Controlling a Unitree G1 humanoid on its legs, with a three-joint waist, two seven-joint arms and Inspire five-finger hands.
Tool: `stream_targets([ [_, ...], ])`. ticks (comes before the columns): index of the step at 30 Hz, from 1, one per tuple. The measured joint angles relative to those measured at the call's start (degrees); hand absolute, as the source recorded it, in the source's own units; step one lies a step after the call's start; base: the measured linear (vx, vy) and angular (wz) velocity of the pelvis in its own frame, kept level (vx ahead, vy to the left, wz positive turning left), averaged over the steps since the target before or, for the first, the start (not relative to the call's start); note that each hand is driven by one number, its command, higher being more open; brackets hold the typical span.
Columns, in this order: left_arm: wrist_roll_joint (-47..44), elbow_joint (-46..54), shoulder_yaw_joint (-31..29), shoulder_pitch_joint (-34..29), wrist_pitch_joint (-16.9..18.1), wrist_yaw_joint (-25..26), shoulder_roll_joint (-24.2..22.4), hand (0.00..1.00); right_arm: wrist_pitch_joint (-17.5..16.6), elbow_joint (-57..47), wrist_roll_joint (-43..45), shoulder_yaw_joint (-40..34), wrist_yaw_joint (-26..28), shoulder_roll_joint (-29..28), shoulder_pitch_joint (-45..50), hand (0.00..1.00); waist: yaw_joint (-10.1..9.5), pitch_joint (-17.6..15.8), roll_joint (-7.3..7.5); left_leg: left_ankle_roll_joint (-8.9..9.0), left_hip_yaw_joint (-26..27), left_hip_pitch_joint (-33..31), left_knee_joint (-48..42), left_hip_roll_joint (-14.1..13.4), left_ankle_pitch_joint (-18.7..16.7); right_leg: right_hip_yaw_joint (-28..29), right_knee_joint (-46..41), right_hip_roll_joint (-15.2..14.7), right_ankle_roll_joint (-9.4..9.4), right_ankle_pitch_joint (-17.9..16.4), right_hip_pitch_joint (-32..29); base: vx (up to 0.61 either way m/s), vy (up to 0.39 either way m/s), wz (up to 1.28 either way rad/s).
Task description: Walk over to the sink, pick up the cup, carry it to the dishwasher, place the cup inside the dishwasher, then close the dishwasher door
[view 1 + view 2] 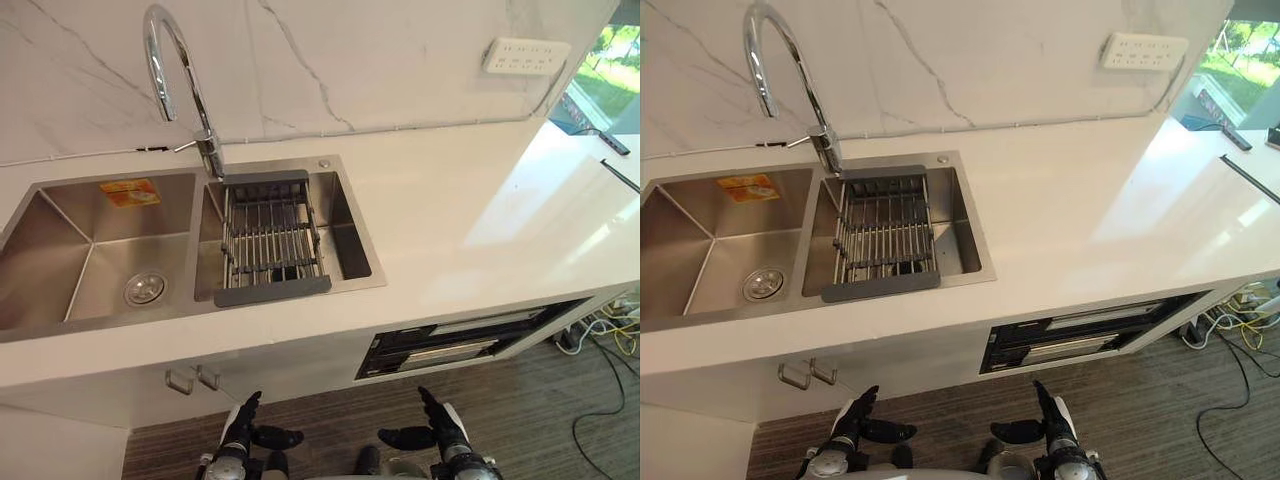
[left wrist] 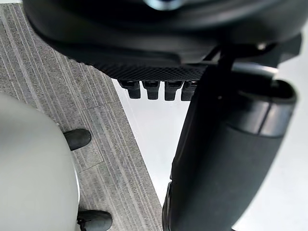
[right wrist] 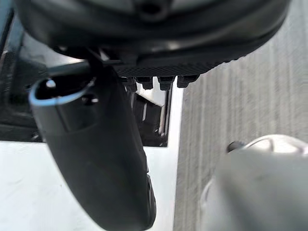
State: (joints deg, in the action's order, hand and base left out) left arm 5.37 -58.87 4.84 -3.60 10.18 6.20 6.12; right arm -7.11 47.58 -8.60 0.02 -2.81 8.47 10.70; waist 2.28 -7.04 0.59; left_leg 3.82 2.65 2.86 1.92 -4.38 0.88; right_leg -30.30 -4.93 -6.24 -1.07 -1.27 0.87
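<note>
A steel double sink (image 1: 60,265) is set into the white counter ahead of me, with a curved chrome faucet (image 1: 165,60) behind it. In the sink's right basin sits a metal drain rack (image 1: 268,240); something dark lies beneath its bars, and I cannot tell what it is. Under the counter to the right, the dishwasher (image 1: 450,345) shows a glossy black front. My left hand (image 1: 240,430) and right hand (image 1: 440,425) hang low in front of the cabinets, fingers straight and holding nothing. In the wrist views the left thumb (image 2: 226,159) and right thumb (image 3: 96,154) stand free.
The white counter (image 1: 450,210) runs wide to the right of the sink. A white socket strip (image 1: 525,55) sits on the marble back wall. Two cabinet handles (image 1: 195,380) hang below the sink. Loose cables (image 1: 600,340) lie on the floor at the far right.
</note>
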Motion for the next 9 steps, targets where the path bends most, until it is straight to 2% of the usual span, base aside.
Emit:
stream_targets([
  [9,-1.0,0.2,-1.3,-0.4,0.0,-0.1,0.2,1.0,0.8,3.9,-0.1,-4.3,-0.5,-1.3,-1.0,1.0,-0.01,0.2,-0.02,0.04,-0.2,0.0,0.3,0.0,0.0,-0.2,0.0,0.0,-0.24,-0.3,0.0,0.0,-0.001,0.01],
])
